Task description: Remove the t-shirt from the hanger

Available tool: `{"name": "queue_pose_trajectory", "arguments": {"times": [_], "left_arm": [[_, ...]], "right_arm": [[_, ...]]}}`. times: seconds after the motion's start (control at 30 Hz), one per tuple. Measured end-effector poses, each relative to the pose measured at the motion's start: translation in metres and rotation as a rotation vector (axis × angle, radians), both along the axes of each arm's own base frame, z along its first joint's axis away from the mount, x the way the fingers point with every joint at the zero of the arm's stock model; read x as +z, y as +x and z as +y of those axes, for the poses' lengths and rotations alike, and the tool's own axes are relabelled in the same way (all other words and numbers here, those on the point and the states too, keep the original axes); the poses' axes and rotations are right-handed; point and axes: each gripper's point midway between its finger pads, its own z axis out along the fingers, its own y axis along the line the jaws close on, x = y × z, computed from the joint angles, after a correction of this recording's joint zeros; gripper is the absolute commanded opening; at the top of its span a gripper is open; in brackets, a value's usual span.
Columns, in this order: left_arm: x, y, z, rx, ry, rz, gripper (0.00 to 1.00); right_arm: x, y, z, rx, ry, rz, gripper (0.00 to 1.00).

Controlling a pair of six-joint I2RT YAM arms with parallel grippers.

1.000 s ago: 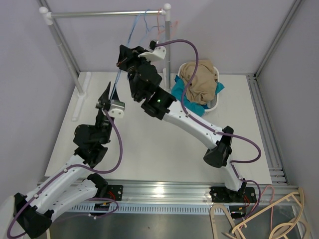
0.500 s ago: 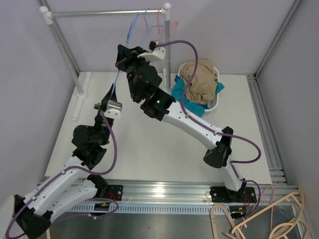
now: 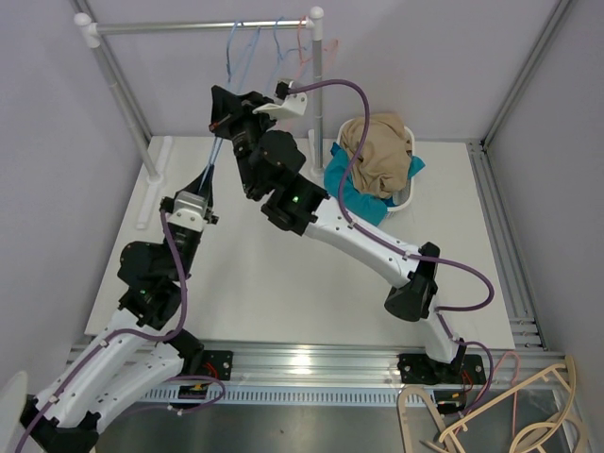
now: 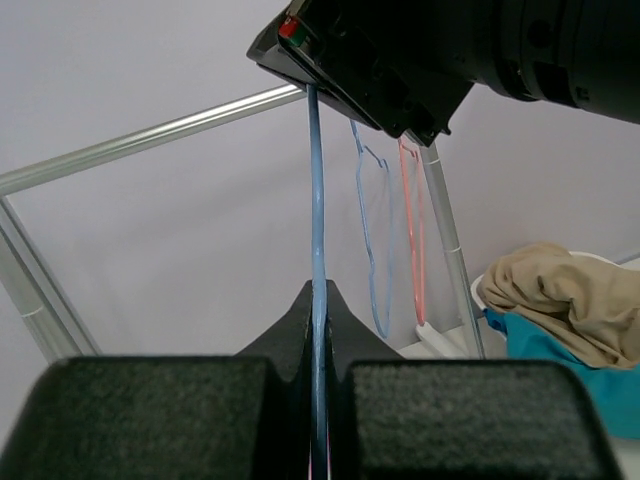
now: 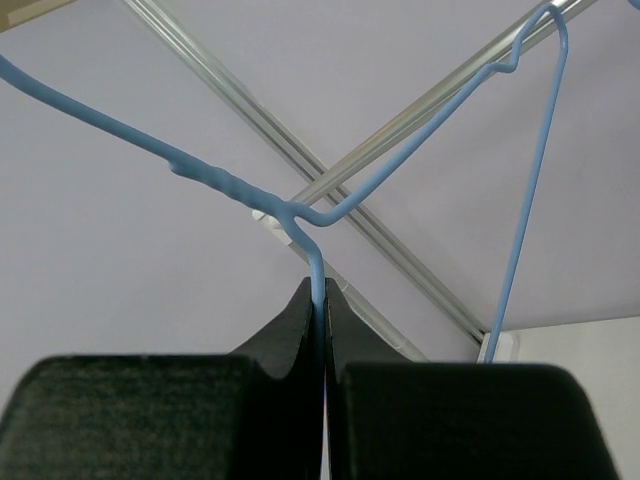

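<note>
A bare blue wire hanger [image 3: 214,154] is held by both grippers below the rail [image 3: 189,26]; no t-shirt is on it. My right gripper [image 3: 220,117] is shut on the hanger's shoulder wire beside the neck [image 5: 316,262], and the hook reaches up towards the rail [image 5: 440,92]. My left gripper [image 3: 205,176] is shut on the hanger's lower wire [image 4: 316,230], straight below the right gripper [image 4: 380,60]. A tan t-shirt [image 3: 377,151] lies on a teal garment [image 3: 347,179] in a white basket [image 3: 408,195]; it also shows in the left wrist view [image 4: 560,300].
Another blue hanger [image 4: 370,230] and a red one [image 4: 412,230] hang empty on the rail by the rack's right post [image 3: 316,75]. The rack's left post [image 3: 118,85] slants down to the table. Wooden hangers [image 3: 510,415] lie off the table at the near right.
Both grippers have moved only slightly with the blue hanger. The left arm has drawn back a little to the left, and the hanger's hook has come closer to the rail.
</note>
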Motion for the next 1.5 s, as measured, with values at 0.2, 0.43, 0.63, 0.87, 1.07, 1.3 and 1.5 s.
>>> {"name": "queue_pose_trajectory", "arguments": {"times": [0.2,0.43,0.63,0.87,1.07,1.3,1.5], "left_arm": [[-0.005,-0.004,0.002,-0.060,-0.034,0.057,0.01],[-0.006,-0.006,-0.002,-0.123,-0.072,0.126,0.01],[-0.007,-0.007,-0.002,-0.147,-0.101,0.170,0.01],[-0.006,-0.007,0.000,-0.140,-0.131,0.177,0.00],[0.001,-0.007,0.006,-0.119,-0.159,0.156,0.01],[-0.006,-0.002,0.007,-0.105,-0.172,0.195,0.01],[-0.009,0.000,0.007,-0.099,-0.170,0.207,0.01]], "right_arm": [[0.001,-0.006,0.004,0.006,-0.015,-0.012,0.00],[0.003,-0.007,0.003,0.003,-0.018,-0.019,0.00],[0.003,-0.007,0.003,0.003,-0.018,-0.020,0.11],[-0.003,-0.006,0.006,0.002,-0.038,-0.020,0.37],[-0.011,-0.003,0.008,-0.004,-0.074,-0.015,0.41],[-0.002,-0.006,0.008,0.013,-0.030,-0.034,0.00],[0.001,-0.007,0.007,0.016,-0.019,-0.043,0.00]]}}
